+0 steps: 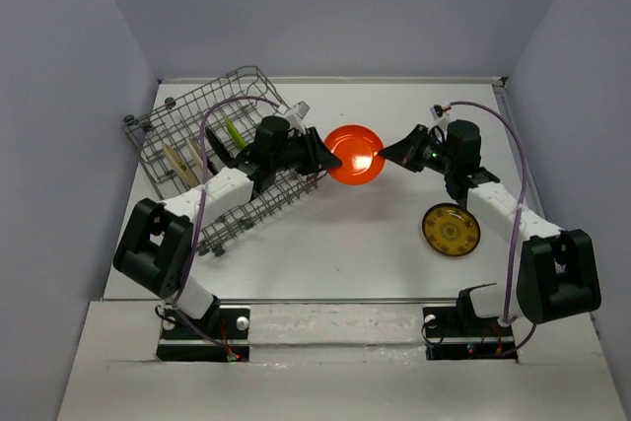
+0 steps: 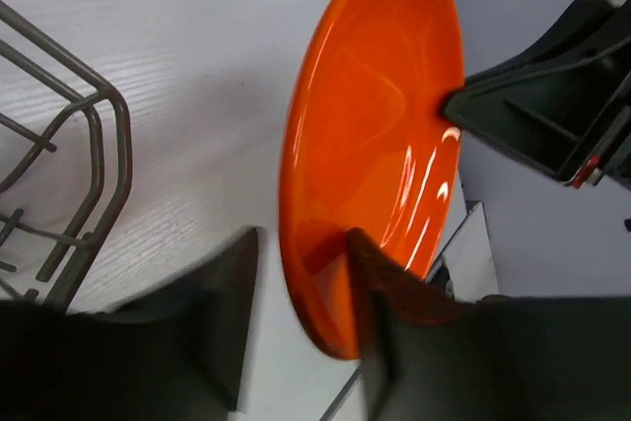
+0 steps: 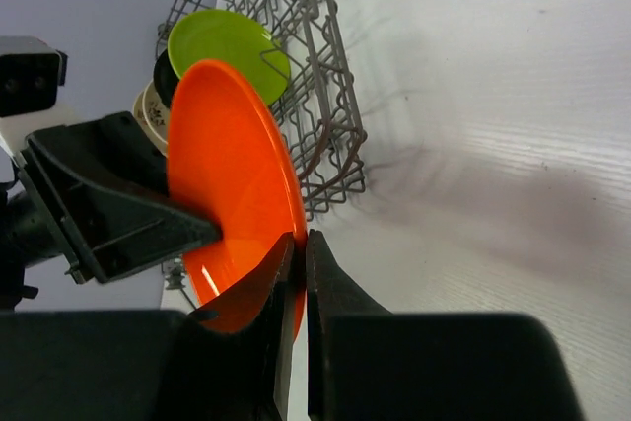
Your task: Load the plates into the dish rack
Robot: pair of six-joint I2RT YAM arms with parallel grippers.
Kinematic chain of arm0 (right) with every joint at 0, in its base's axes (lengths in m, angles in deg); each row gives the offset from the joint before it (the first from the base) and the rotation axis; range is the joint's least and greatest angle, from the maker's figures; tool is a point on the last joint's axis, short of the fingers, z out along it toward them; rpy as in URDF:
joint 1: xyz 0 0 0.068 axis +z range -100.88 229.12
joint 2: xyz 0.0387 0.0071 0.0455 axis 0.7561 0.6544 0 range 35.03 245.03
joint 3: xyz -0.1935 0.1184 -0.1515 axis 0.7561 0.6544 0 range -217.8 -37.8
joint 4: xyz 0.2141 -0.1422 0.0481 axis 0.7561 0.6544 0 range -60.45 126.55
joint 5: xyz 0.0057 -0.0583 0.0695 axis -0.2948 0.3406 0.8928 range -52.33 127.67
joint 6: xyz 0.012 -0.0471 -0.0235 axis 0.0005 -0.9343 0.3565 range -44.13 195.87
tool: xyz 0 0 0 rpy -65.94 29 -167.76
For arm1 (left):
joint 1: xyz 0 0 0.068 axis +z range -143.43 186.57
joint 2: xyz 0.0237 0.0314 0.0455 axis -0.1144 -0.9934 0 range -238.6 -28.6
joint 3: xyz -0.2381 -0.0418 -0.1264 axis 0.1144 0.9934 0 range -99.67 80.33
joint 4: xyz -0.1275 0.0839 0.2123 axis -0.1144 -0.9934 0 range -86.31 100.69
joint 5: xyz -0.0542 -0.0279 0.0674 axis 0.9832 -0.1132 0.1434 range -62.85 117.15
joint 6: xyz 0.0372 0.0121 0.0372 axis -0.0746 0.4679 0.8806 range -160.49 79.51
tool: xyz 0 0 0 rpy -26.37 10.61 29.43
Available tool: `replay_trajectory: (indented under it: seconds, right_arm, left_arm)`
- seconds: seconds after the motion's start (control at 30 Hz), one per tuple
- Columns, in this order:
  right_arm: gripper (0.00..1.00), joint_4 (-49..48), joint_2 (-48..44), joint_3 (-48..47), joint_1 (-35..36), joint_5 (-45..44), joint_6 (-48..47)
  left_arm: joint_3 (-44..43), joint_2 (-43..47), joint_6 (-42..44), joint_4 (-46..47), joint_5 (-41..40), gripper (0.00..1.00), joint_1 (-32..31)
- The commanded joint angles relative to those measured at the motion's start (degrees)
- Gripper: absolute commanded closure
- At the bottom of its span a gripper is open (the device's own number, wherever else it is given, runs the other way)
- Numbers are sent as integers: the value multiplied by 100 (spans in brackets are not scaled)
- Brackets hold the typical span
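An orange plate (image 1: 353,155) is held roughly level above the table's middle, between both grippers. My right gripper (image 1: 386,155) is shut on its right rim, which is pinched between the jaws in the right wrist view (image 3: 299,239). My left gripper (image 1: 330,153) is open and straddles the opposite rim (image 2: 301,244): one finger (image 2: 380,283) lies against the plate's inner face (image 2: 365,145), and the other stands apart from its back. The grey wire dish rack (image 1: 197,120) sits at the back left. It holds a lime green plate (image 3: 227,41) and cream plates (image 3: 148,110) upright.
A yellow-brown patterned plate (image 1: 451,229) lies flat on the table at the right, beside my right forearm. The rack's near corner (image 2: 89,145) is just left of my left gripper. Grey walls enclose the table on three sides.
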Motion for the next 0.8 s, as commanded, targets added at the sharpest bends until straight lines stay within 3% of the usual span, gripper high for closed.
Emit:
replay_trajectory:
  seconds: [0.0, 0.1, 0.2, 0.33, 0.43, 0.63, 0.77]
  right_arm:
    - [93, -768, 74, 89, 174, 646, 235]
    - [93, -820, 92, 159, 174, 664, 244]
    - [92, -856, 118, 185, 174, 752, 253]
    - [43, -821, 40, 282, 174, 682, 227]
    - [32, -803, -92, 413, 227, 532, 148]
    - [29, -794, -145, 537, 227, 523, 121]
    - [29, -785, -224, 607, 227, 506, 103]
  left_arm:
    - [-273, 16, -152, 599, -219, 73, -24]
    - [-343, 103, -73, 442, -543, 94, -24]
    - [-492, 261, 94, 143, -816, 95, -15]
    - [-1000, 569, 629, -857, -2192, 94, 2]
    - [-1633, 789, 1113, -1807, -3702, 95, 11]
    - [-2969, 430, 1431, -3355, -6559, 95, 20]
    - [-3436, -210, 1167, -3917, -7373, 95, 55]
